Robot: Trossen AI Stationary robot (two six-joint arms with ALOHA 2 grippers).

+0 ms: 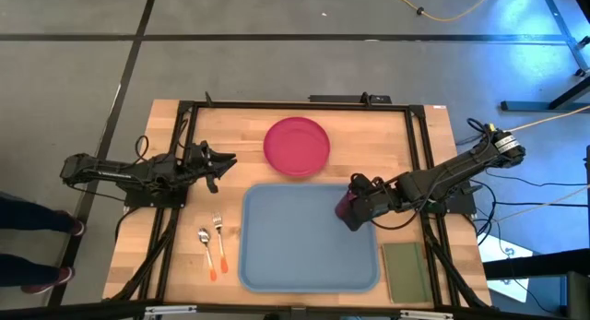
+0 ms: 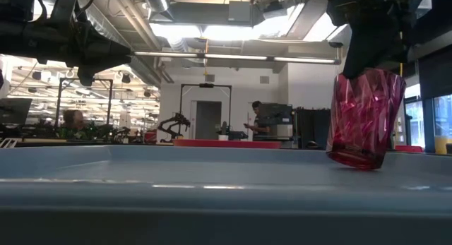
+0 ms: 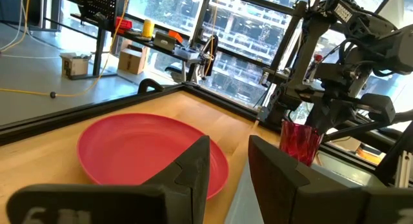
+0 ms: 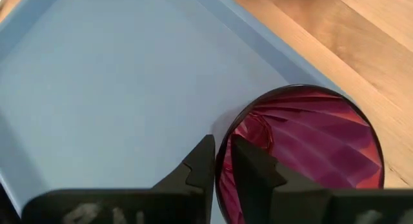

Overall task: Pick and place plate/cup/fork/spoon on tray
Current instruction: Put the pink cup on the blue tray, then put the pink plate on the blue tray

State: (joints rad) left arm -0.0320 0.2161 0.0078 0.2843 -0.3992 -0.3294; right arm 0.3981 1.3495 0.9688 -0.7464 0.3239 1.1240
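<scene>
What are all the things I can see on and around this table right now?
tray: 1, light blue, centre front of the table.
cup: 1, dark red, held tilted over the tray's right side, one edge at the tray floor.
plate: 1, pink-red, on the wood behind the tray.
fork: 1, silver head with orange handle, left of the tray.
spoon: 1, silver head with orange handle, just left of the fork.
pad: 1, olive green, right of the tray.
left gripper: 1, dark, jaws open, waiting left of the plate.
right gripper: 1, dark, jaws clamped on the cup's rim.
</scene>
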